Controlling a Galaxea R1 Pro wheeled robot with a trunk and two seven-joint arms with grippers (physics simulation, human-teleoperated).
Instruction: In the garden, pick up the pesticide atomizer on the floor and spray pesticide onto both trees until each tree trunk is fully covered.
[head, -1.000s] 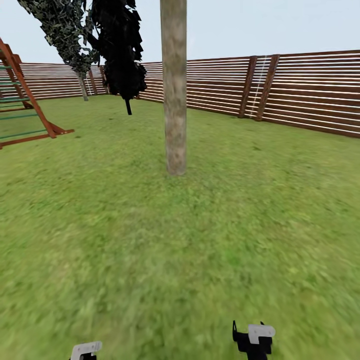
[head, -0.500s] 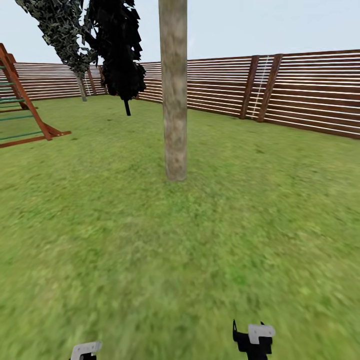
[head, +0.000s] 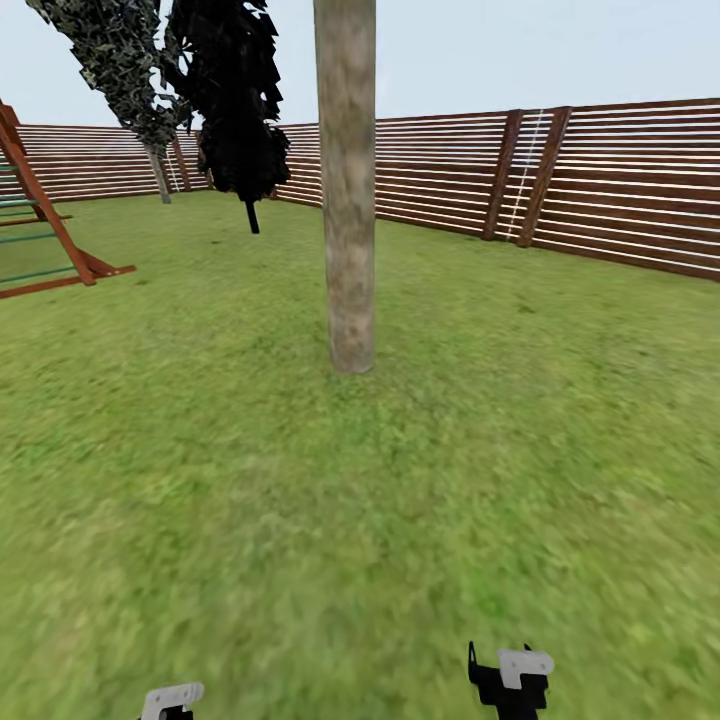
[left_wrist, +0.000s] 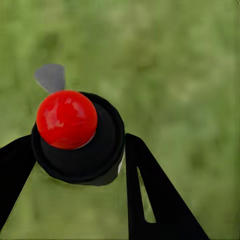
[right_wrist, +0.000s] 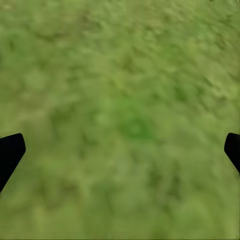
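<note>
Tree trunk (head: 347, 190) top cut off; lawn (right_wrist: 125, 100) blurred.

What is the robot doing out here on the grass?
The robot is out on a lawn, facing a thick pale tree trunk. Its left gripper is shut on the sprayer, a black thing with a round red top. Its right gripper is open with only grass beneath. No spray specks show on the trunk yet, so the spraying of this tree seems not to have started. A fence runs behind.
</note>
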